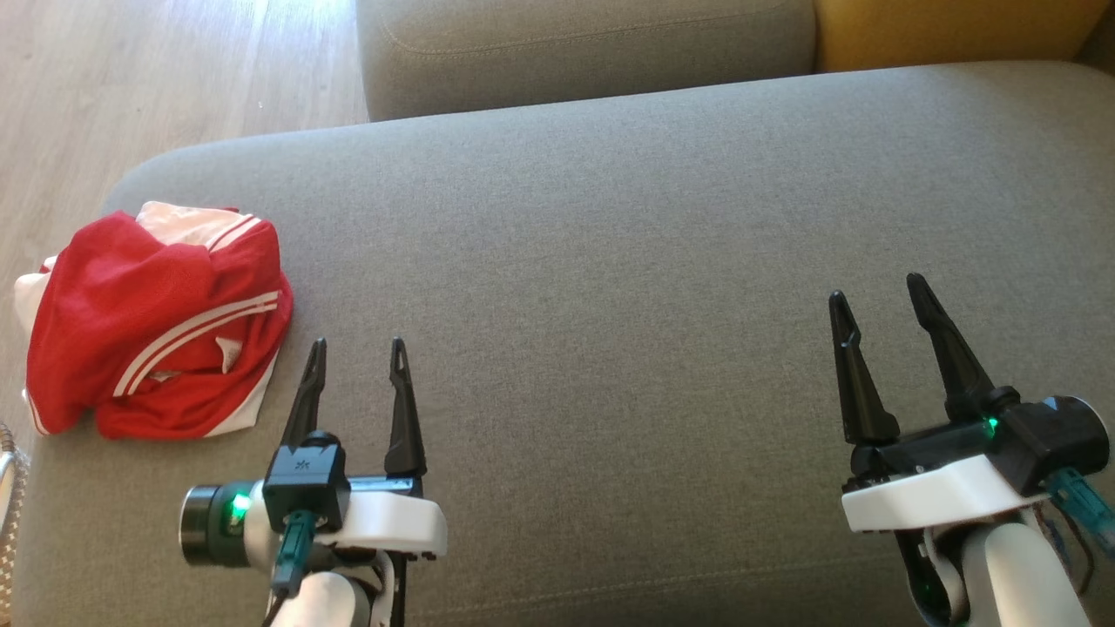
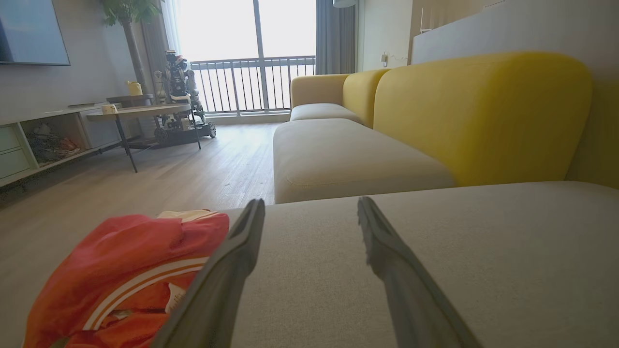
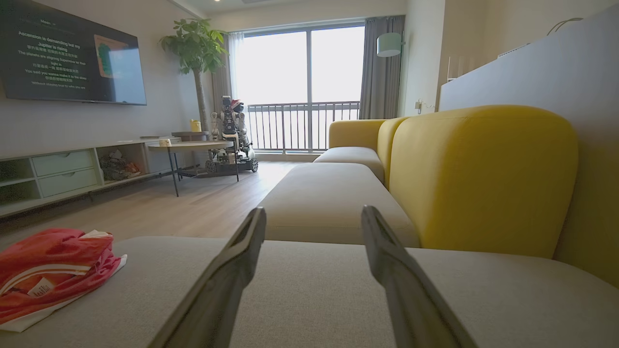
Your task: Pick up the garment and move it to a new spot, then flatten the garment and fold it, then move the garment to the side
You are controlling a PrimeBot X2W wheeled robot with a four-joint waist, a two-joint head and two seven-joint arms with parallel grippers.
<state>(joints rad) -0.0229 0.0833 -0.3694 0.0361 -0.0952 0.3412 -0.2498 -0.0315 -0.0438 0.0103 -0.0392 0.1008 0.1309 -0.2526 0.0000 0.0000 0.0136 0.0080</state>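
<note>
Head view, nearest first: the left gripper point(image 1: 359, 342) hovers low over the grey sofa seat cushion point(image 1: 610, 261), its two dark fingers spread wide with nothing between them. The right gripper point(image 1: 876, 287) hangs well apart on the other side of the same cushion, its fingers likewise spread and empty.

Just left of the left gripper lies a crumpled red jersey point(image 1: 157, 322) with white stripes and white trim, bunched in a heap at the cushion's left end near its rounded corner. A narrow strip of bare fabric separates it from the nearest fingertip. The cushion's weave is otherwise smooth and flat.

Beyond the seat sits a second grey cushion point(image 1: 566, 52), with a yellow backrest point(image 1: 941, 30) to its right and a pale wood-plank floor point(image 1: 131, 78) to its left.

From the right wrist view, the sofa runs on toward a balcony door with a dark railing point(image 3: 304, 123), bright with daylight. A grey curtain point(image 3: 382, 67) and a pale green lamp shade point(image 3: 389, 44) stand beside it. Along the left wall are a low media unit point(image 3: 63, 169) with drawers, a wall-mounted screen point(image 3: 72, 58) showing text, a round side table point(image 3: 191, 145) and a tall potted plant point(image 3: 196, 48). By the railing stands what looks like another wheeled robot point(image 3: 231, 125), though backlight blurs it.
</note>
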